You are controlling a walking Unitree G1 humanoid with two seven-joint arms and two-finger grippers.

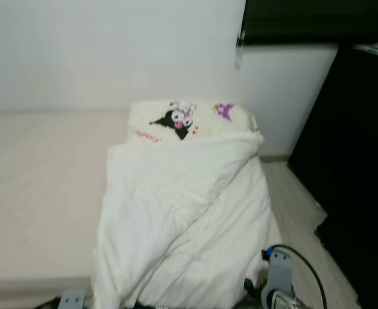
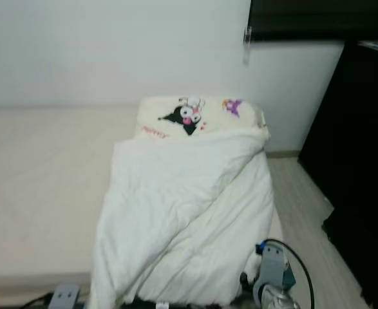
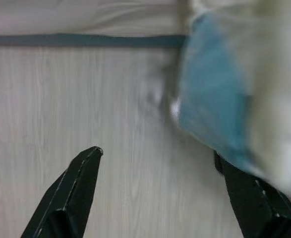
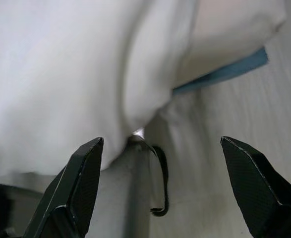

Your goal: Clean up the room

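My two head views looked forward and down over the bed (image 1: 40,187), sharing the white duvet (image 1: 182,219), the printed pillow (image 1: 189,119) and the wall beyond, offset slightly sideways. My left wrist view faced the pale wood floor (image 3: 86,109) closely. My right wrist view faced the duvet's hanging edge at close range.

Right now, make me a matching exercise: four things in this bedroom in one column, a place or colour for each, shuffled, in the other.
Things:
1. duvet
2. pillow
3. mattress
4. dark furniture

Descriptions:
A. bare and cream, on the robot's left
B. at the head of the bed, with a cartoon print
C. white, folded along the bed's right side
D. black, beside the wood floor on the right

Pairs: 1-C, 2-B, 3-A, 4-D
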